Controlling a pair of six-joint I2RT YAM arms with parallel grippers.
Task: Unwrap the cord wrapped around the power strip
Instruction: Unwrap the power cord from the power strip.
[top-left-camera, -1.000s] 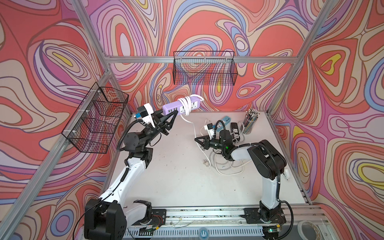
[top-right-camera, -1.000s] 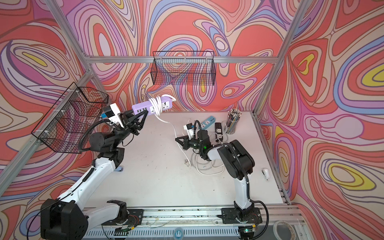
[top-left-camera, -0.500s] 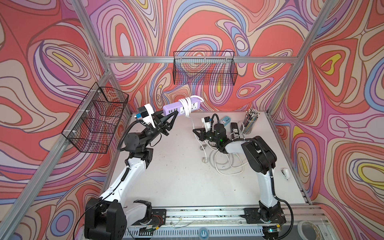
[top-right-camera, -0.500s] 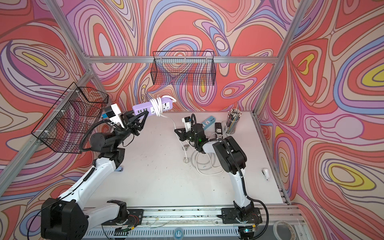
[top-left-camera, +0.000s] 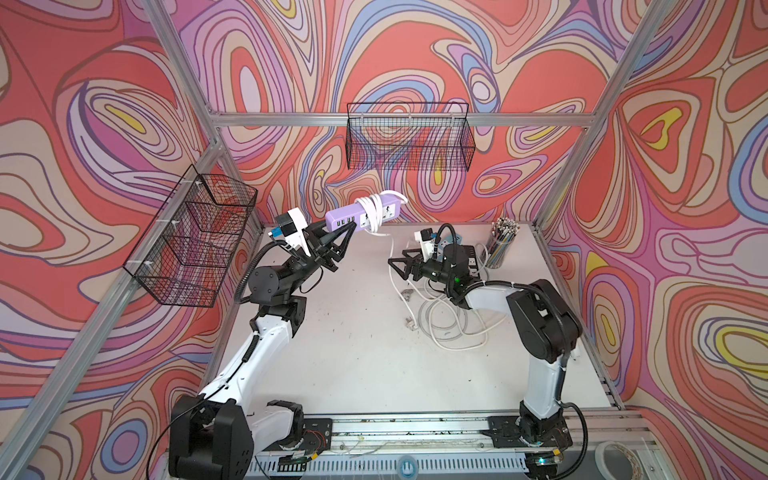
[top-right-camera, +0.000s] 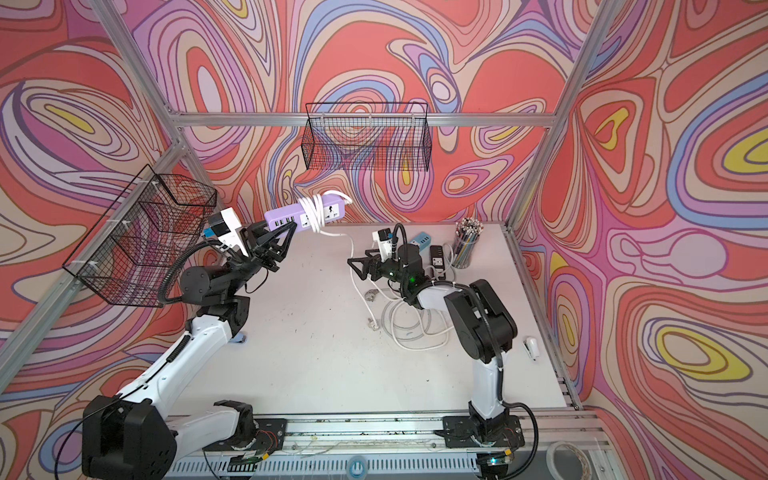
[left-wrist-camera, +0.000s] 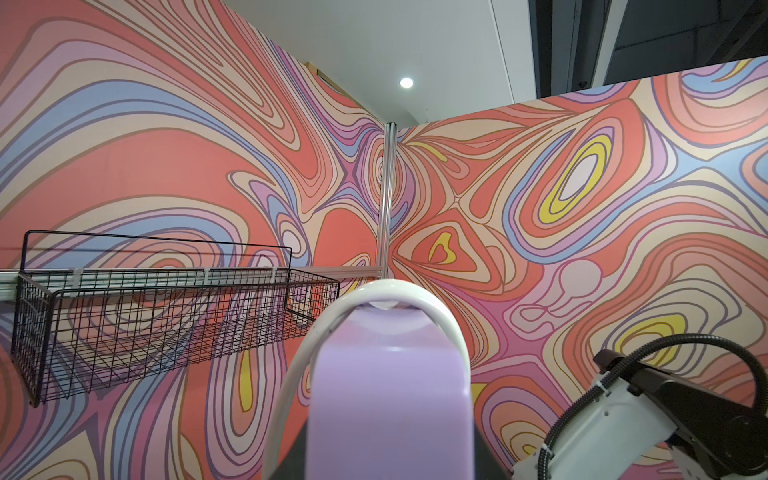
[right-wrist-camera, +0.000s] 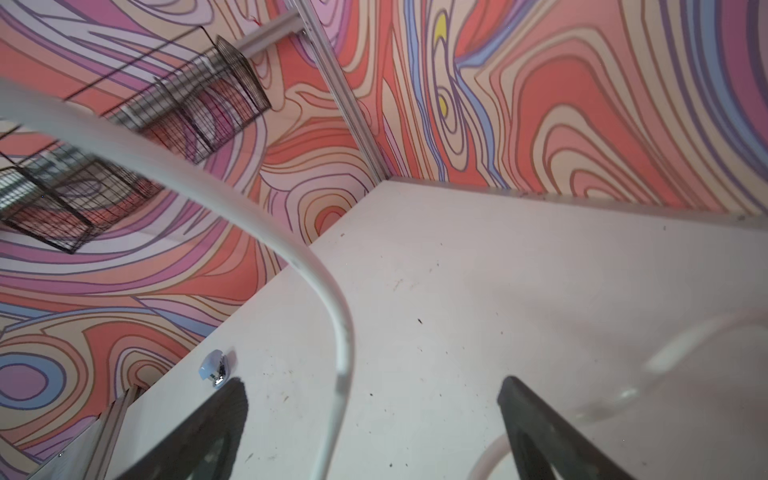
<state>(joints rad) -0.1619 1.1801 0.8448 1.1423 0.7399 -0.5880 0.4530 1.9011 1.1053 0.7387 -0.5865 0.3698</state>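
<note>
Your left gripper (top-left-camera: 348, 229) is clamped on one end of the purple power strip (top-left-camera: 341, 216), held aloft just above centre frame in both top views. White cord (top-left-camera: 371, 209) loops its middle, then drops to a heap on the table (top-left-camera: 353, 357). Your right gripper (right-wrist-camera: 374, 399) gapes wide; the cord passes between its fingers, ungripped.

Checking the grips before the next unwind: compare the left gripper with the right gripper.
The left gripper is shut on the purple power strip at its end; the right gripper is open, with the white cord passing between its fingers. The left gripper is raised well above the table; the right gripper sits low over it. Both have black triangular fingers.
</note>
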